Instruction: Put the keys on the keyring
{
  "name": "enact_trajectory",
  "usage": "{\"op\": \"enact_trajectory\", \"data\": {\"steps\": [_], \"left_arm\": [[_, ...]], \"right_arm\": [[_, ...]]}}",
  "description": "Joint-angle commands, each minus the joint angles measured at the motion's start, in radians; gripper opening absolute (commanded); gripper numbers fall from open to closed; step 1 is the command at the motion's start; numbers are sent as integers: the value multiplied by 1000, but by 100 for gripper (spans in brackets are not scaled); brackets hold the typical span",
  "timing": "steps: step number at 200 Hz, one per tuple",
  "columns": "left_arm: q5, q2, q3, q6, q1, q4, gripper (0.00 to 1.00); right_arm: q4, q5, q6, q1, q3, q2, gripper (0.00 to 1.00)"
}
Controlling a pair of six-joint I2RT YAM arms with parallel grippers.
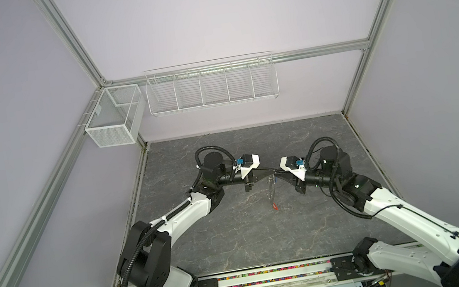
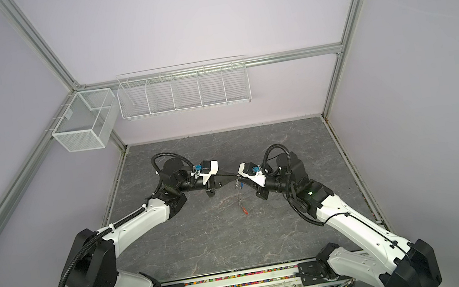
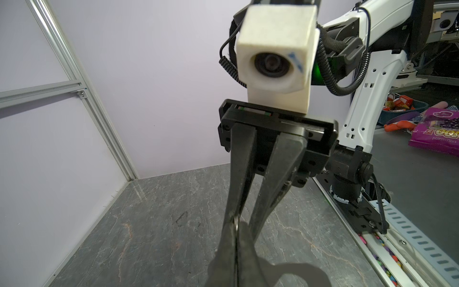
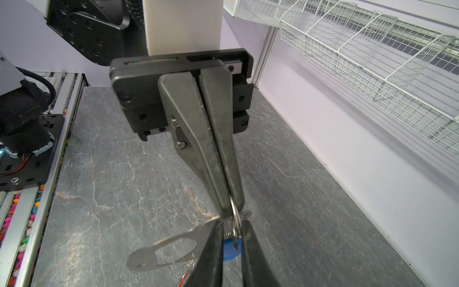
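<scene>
Two hands meet tip to tip above the middle of the worktop (image 1: 236, 236) in both top views. My left hand (image 1: 269, 171) reaches in from the left and my right hand (image 1: 278, 175) from the right. The keyring (image 1: 272, 192) hangs from that meeting point with its long axis straight down and the red tag (image 1: 275, 206) at its low end. I cannot tell whether the tag touches the stone.

In the left wrist view my left hand (image 3: 236, 248) is pressed fully closed, with a small ring (image 3: 236, 222) nipped at its tips. The right hand (image 3: 242, 222) comes at it head on, its fingers standing in a narrow V. The keyring (image 3: 305, 268) shows as a dark curve underneath.

In the right wrist view the left hand (image 4: 229, 203) has its fingers flush along their whole length, and the small ring (image 4: 235, 211) is caught at the very end. My right hand (image 4: 232, 228) has its fingers a little apart, with the cluster of rings and the blue tag (image 4: 232, 251) between them. I cannot tell whether it actually pinches anything. The keyring (image 4: 183, 236) juts out sideways across the line of those fingers, cutout showing.

As I read it, neither arm is nearer. The coming move turns on the ring lying directly between the opposing tips, with the blue key on the right hand's side.
</scene>
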Motion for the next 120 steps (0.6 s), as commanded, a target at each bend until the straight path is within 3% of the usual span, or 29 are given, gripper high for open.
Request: {"op": "enact_trajectory", "data": {"steps": [1, 55, 104, 120], "left_arm": [[24, 10, 12, -8, 6, 10, 0], [30, 10, 16, 13, 6, -18, 0], [5, 2, 22, 67, 4, -81, 0], [-48, -28, 36, 179, 6, -202, 24]], "right_arm": [[13, -29, 11, -3, 22, 6, 15], [12, -35, 27, -3, 31, 15, 7], [-56, -13, 30, -4, 48, 17, 7], [-117, -2, 25, -3, 81, 23, 7]]}}
